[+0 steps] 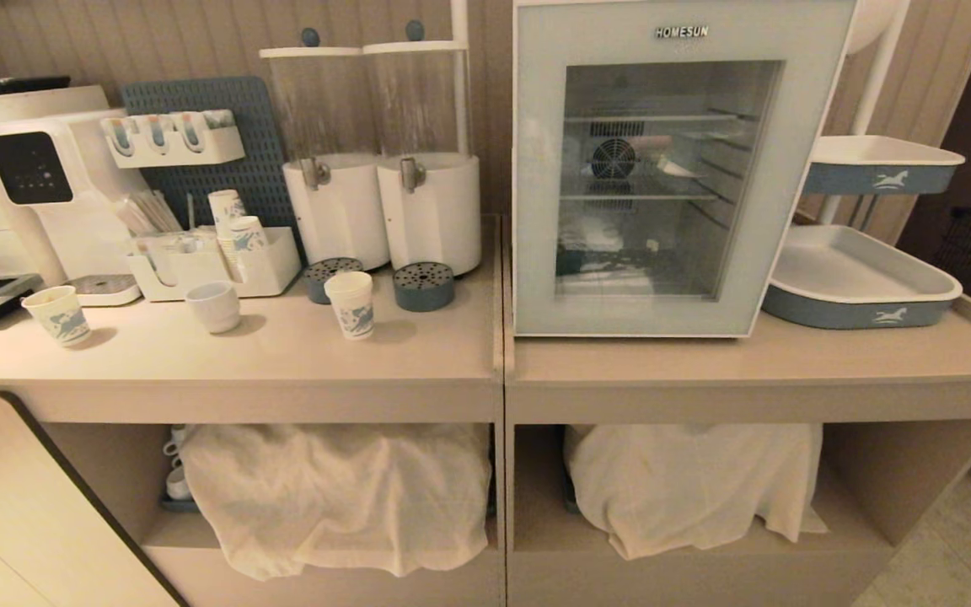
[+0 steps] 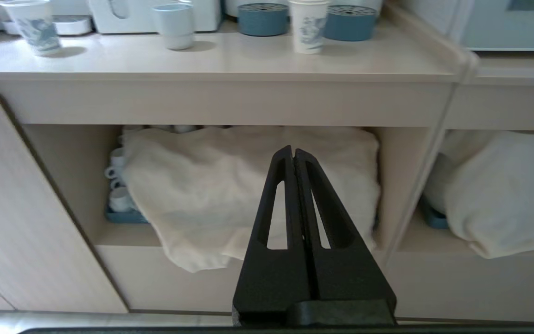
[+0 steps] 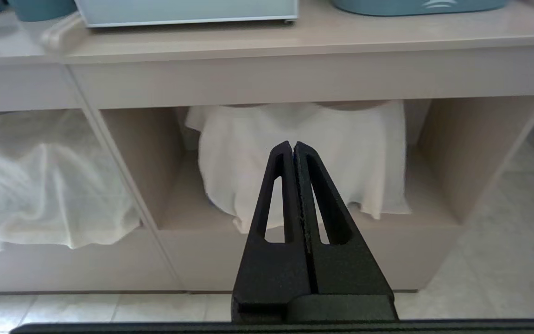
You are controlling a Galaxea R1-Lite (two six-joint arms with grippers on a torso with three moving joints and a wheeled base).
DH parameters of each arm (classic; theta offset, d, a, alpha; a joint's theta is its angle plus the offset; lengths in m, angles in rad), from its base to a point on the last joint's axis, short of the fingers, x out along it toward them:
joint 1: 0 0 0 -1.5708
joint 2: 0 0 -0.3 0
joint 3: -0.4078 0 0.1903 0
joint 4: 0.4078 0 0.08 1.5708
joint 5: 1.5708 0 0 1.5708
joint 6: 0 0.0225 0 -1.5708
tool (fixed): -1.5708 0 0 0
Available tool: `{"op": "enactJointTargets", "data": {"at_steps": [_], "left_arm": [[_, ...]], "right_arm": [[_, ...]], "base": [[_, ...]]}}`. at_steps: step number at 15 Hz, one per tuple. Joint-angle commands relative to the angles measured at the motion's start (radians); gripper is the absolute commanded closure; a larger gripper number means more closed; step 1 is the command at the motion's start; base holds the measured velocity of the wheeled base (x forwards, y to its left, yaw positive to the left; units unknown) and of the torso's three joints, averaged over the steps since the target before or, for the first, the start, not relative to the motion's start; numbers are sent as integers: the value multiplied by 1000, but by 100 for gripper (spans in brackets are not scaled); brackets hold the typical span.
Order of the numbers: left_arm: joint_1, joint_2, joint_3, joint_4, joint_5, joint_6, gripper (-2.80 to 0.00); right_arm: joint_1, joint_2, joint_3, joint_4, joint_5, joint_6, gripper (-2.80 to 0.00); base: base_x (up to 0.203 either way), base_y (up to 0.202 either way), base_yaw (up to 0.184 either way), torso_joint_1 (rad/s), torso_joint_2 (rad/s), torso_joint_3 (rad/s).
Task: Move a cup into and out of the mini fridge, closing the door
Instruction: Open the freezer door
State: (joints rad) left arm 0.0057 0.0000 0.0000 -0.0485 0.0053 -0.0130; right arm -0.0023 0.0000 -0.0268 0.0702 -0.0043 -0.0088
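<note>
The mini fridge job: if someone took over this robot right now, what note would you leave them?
Left end effector: shut, empty, parked low in front of the cabinet's open shelves.
Right end effector: shut, empty, parked likewise.
The cup stands on the counter, left of the mini fridge, in front of the drink dispensers.
The door is closed; no cup shows through its glass.
Done: nothing visible so far.
Left: open the door, put the cup in, take it out, and close the door.
</note>
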Motion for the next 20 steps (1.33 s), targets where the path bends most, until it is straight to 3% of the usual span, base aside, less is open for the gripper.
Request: {"op": "enactJointTargets", "data": {"at_steps": [1, 11, 20], "left_arm": [[0, 0, 18, -1, 1, 1, 0], [0, 0, 18, -1, -1, -5, 0], [0, 1, 18, -1, -1, -5, 0]], "right_arm": [[-1, 0, -1, 0, 0, 0, 0], [-1, 0, 1, 0, 0, 0, 0], [-1, 0, -1, 0, 0, 0, 0]], "base": [[0, -196, 1, 1, 5, -1], [0, -185, -1, 2, 2, 2], [0, -7, 0, 0, 0, 0]]}}
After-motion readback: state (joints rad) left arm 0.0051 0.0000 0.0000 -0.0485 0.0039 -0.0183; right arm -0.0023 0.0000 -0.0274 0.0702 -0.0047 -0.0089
